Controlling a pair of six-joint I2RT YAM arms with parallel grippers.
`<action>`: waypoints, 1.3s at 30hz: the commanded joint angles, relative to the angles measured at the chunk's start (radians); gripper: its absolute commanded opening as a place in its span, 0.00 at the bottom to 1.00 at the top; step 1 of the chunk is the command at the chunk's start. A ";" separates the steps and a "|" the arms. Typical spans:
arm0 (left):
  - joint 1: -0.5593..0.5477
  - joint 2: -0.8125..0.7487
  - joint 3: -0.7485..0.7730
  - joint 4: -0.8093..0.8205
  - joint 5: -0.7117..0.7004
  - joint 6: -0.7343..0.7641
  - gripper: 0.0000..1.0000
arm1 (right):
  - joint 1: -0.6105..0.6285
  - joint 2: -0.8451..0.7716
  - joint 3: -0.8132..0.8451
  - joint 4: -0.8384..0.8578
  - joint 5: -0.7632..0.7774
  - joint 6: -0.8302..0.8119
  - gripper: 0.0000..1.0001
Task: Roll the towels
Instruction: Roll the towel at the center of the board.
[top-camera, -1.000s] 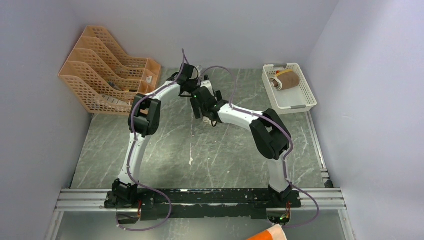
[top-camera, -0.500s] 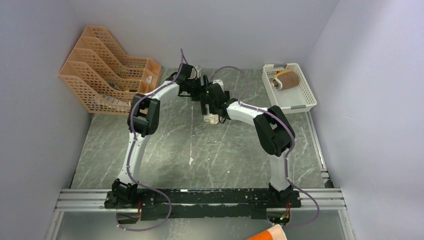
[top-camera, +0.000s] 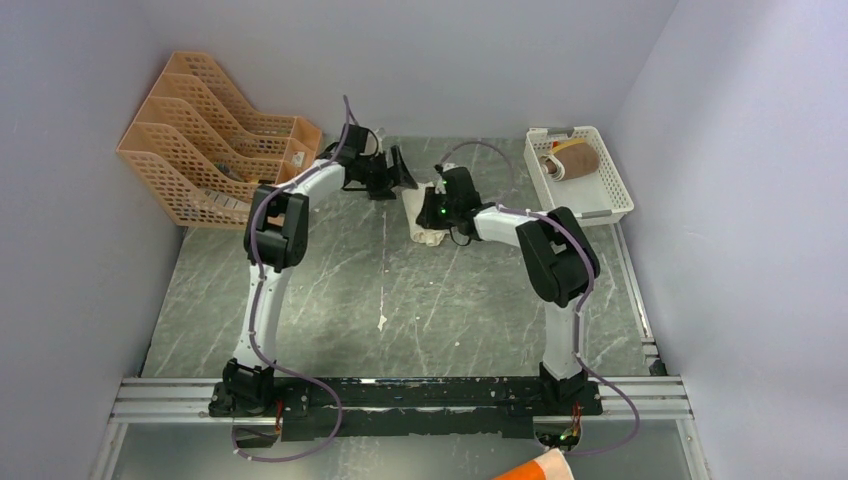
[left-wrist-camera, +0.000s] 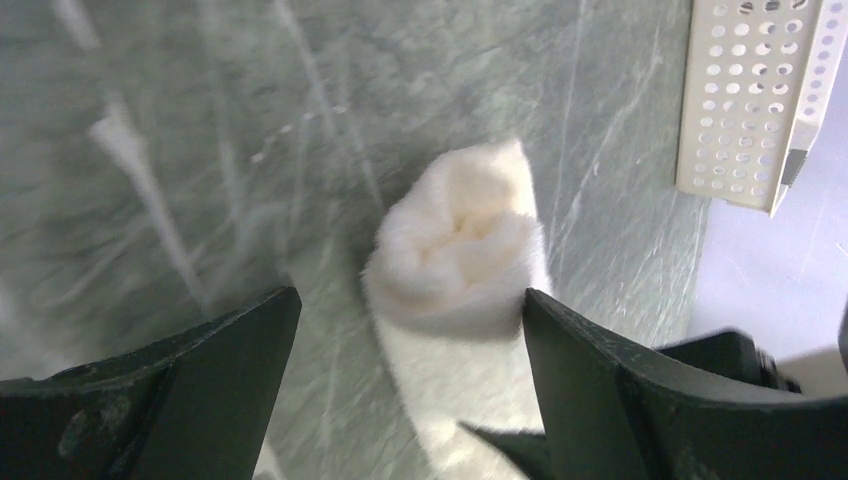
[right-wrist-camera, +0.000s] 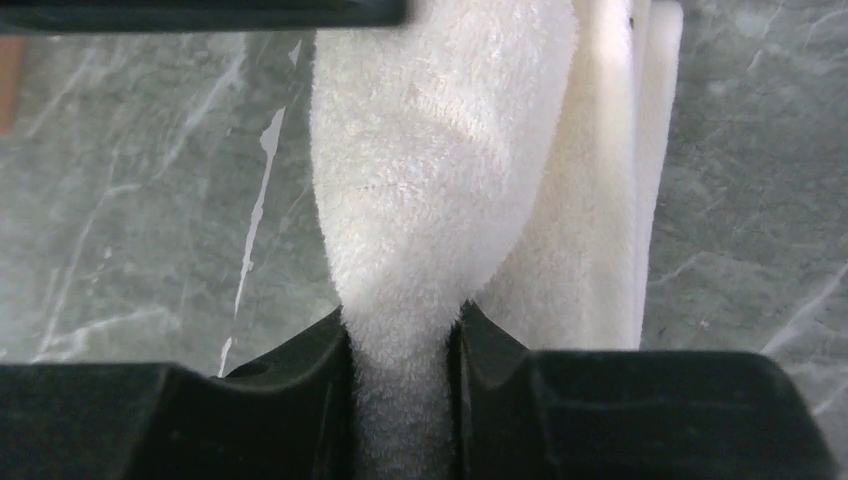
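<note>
— Where is the cream towel (top-camera: 428, 222)?
— At the far middle of the table (top-camera: 330, 290), one end bunched into a roll. From above, the right arm covers much of it.
— Who has it?
— The right gripper (right-wrist-camera: 405, 335), with its fingers pinched narrow on a fold. The left gripper (left-wrist-camera: 408, 300) stands wide near the rolled end, and blur hides whether it touches.
— And the brown towel (top-camera: 577, 160)?
— It's in the white basket (top-camera: 610, 205) at the far right, only partly seen.

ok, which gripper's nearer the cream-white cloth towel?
Right. The right gripper has its fingers pinched on the cream-white cloth towel; the left gripper is open, pointed at the towel's rolled end, not gripping it.
</note>
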 joint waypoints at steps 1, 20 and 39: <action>0.073 -0.064 -0.104 -0.037 -0.077 0.015 0.98 | -0.084 -0.004 -0.060 0.179 -0.328 0.075 0.20; 0.029 -0.204 -0.367 0.199 -0.008 -0.063 1.00 | -0.203 0.292 0.037 0.472 -0.884 0.395 0.25; -0.016 -0.120 -0.272 0.134 -0.117 -0.018 0.68 | -0.166 0.151 0.224 -0.248 -0.448 -0.129 1.00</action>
